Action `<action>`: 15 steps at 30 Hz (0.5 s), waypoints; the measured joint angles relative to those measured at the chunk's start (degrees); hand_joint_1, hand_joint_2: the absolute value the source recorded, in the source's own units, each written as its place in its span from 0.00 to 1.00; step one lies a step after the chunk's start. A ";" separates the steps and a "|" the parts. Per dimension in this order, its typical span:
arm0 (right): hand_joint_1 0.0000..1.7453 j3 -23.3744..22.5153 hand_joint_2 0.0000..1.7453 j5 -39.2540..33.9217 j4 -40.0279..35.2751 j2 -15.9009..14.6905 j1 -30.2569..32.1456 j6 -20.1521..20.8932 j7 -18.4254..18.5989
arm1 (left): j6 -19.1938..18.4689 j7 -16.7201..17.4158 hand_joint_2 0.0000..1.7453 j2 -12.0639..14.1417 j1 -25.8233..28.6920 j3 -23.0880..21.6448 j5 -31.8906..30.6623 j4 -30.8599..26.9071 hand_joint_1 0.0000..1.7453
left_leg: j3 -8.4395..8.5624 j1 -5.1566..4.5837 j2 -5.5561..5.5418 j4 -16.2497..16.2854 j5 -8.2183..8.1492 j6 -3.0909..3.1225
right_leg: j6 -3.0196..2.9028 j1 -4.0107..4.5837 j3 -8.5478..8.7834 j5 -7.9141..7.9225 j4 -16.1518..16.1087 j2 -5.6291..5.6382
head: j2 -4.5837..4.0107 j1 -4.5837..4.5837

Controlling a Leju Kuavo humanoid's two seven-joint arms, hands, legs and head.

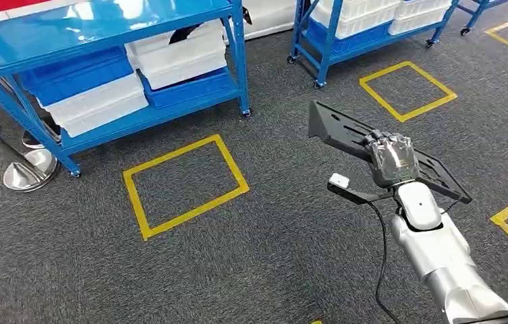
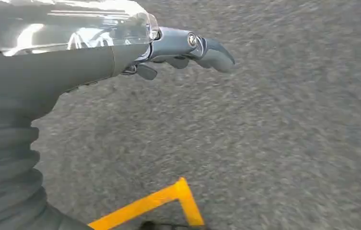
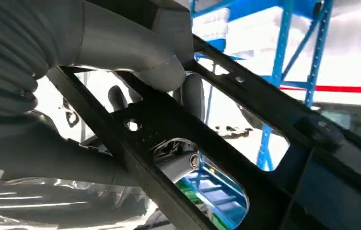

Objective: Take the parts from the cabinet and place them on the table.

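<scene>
Right hand grips black flat part near its middle; long axis runs across in front of you, up-left to down-right. Left hand hangs over carpet, fingers loosely apart, holds nothing. Table unseen; you must turn from blue cabinet.

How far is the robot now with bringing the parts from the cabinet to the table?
Done: one black part is off the blue cabinet.

In hand: the right hand grips it above the grey carpet, away from the shelves. The left hand hangs with nothing in it.

Left: no table is visible, so placing remains. Whether the white bins hold more parts cannot be told.
</scene>
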 joint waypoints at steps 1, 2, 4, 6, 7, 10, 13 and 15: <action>1.00 -0.28 1.00 -0.37 0.26 0.02 -0.19 0.00 -0.02 | 0.26 0.87 1.00 0.00 -0.04 0.00 -0.02 0.00 0.00 | 2.45 -0.20 -1.00 -5.26 2.43 0.85 | 0.00 -0.06 0.05 0.00 -0.03 0.10 | -0.02 0.02; 1.00 -0.50 1.00 -0.91 0.65 0.02 -0.51 -0.02 -0.20 | 0.44 1.59 1.00 0.07 -0.13 0.02 -0.24 0.00 0.00 | 3.32 -0.23 -2.15 -7.13 1.78 1.54 | 0.20 -0.12 -0.15 0.03 0.00 0.17 | -0.02 0.02; 1.00 -1.01 1.00 -2.17 1.36 -0.11 -1.07 -0.15 -0.90 | 0.65 2.25 1.00 -0.11 -0.10 0.02 -0.61 0.02 0.00 | 3.43 -0.63 -1.77 -7.96 1.94 1.46 | 1.06 -0.54 -0.74 0.45 -0.02 0.58 | 0.00 0.02; 1.00 -1.64 1.00 -3.52 1.79 -0.66 -1.08 -0.17 -2.14 | 0.63 2.55 1.00 -0.09 -0.09 0.04 -1.03 0.02 0.00 | 3.71 -0.63 -1.52 -8.74 2.39 1.87 | 1.78 -0.58 -0.50 0.81 -0.61 1.00 | 0.00 0.00; 1.00 -1.86 1.00 -4.02 1.86 -1.25 -1.06 -0.17 -2.65 | 0.46 2.55 1.00 -0.13 -0.15 0.02 -1.20 0.02 0.00 | 4.39 0.15 -1.06 -10.16 3.19 1.79 | 2.00 -0.59 -0.43 0.30 -0.22 0.57 | -0.02 0.02; 1.00 -3.19 1.00 -4.04 1.99 -2.54 -1.64 -0.24 -2.56 | -0.05 2.33 1.00 -0.02 -0.30 0.02 -1.97 0.02 0.00 | 4.46 0.02 -0.63 -10.62 3.49 2.27 | 2.49 -0.43 -5.05 -5.59 9.67 -0.89 | -0.02 0.02; 1.00 -4.00 1.00 -2.12 2.12 -3.08 -1.58 -0.26 -1.16 | -0.39 2.31 1.00 0.00 -0.31 -0.13 -2.97 0.02 0.00 | 4.40 0.05 0.12 -10.34 3.31 2.16 | 3.17 -0.80 -8.00 -6.74 15.90 -1.05 | -0.02 0.02; 1.00 -4.28 1.00 -1.18 2.12 -3.21 -1.88 -0.26 -0.28 | -0.59 2.29 1.00 -0.04 -0.42 -0.46 -3.28 0.02 0.00 | 4.38 0.26 0.53 -9.61 2.81 1.70 | 3.51 -1.16 -3.82 -2.33 8.24 -1.64 | -0.02 0.02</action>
